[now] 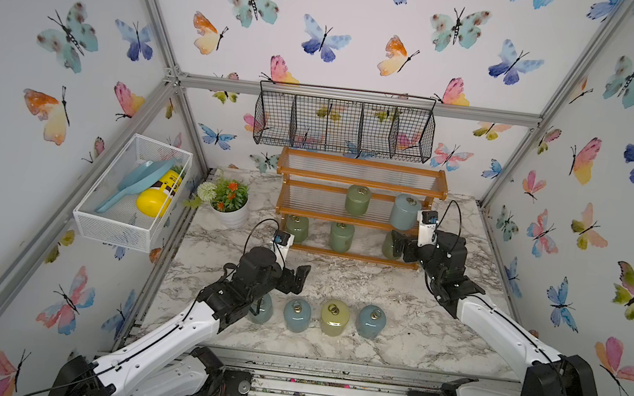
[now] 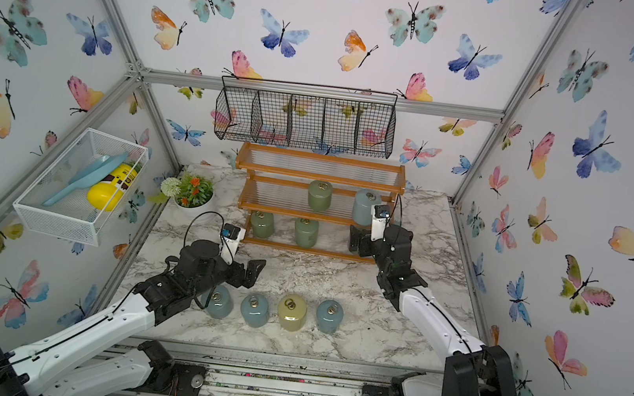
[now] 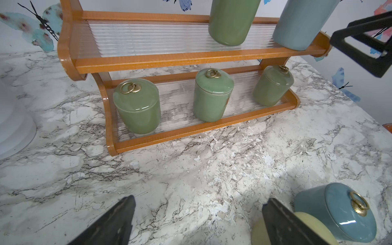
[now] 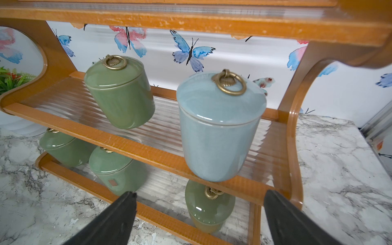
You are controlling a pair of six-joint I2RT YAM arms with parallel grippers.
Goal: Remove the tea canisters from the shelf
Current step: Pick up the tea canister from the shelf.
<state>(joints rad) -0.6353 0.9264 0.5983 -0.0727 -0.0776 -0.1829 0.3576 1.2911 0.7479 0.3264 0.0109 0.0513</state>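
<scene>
Canisters point(image 4: 220, 127) stand upright on shelf point(image 4: 148, 153), rings point(image 4: 221, 79) skyward; left tool point(image 3: 199, 201) and right tool point(image 4: 200, 193) gape wide, empty.

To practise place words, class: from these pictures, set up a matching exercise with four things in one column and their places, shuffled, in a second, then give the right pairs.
Things
1. pale yellow-green canister
2. yellow bottle
3. flower pot
4. black wire basket

Places
A. in the white mesh basket
B. hanging above the shelf
C. on the table between two blue canisters
D. on the table by the shelf's left end

Pairs: 1-C, 2-A, 3-D, 4-B
</scene>
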